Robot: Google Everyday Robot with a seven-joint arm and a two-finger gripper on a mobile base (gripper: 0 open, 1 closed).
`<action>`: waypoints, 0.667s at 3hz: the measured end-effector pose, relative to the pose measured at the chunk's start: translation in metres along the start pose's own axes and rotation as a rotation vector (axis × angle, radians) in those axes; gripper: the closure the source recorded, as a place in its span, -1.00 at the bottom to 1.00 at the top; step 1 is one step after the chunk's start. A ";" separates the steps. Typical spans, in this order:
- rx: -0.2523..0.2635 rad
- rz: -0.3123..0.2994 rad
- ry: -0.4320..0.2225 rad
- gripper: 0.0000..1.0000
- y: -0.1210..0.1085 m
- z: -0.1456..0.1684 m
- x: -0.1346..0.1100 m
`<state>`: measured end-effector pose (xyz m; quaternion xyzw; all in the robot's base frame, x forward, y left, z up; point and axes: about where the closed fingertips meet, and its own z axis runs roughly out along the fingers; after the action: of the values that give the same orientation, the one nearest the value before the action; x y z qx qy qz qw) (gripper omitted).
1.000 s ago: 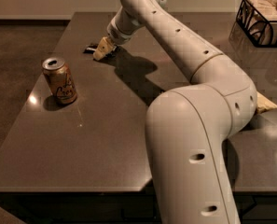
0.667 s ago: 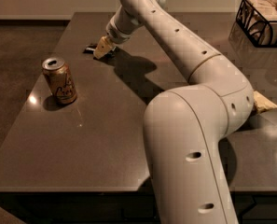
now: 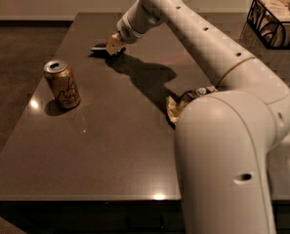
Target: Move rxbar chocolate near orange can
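Note:
The rxbar chocolate [image 3: 99, 47] is a small flat dark bar lying on the dark table [image 3: 110, 145] at the far left. My gripper [image 3: 114, 46] is down at the bar's right end, touching or just over it, and it hides part of the bar. The orange can [image 3: 62, 84] stands upright near the table's left edge, well in front of the bar and to its left. The can has a silver top and dark cursive lettering.
A crumpled brown-and-yellow chip bag [image 3: 183, 103] lies mid-table, partly hidden behind my arm. A black wire basket [image 3: 276, 14] with a box in it stands at the far right. My large white arm [image 3: 222, 145] fills the right foreground.
My arm's lower body has shifted right, and the chip bag now shows at mid-table. The gripper stays at the bar, and the can has not moved.

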<state>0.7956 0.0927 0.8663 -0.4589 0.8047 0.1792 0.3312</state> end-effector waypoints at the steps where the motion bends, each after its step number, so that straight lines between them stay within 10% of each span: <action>1: -0.037 -0.047 -0.036 1.00 0.023 -0.031 0.002; 2: -0.078 -0.105 -0.036 1.00 0.050 -0.053 0.011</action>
<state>0.7290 0.0804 0.8955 -0.5097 0.7659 0.2011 0.3365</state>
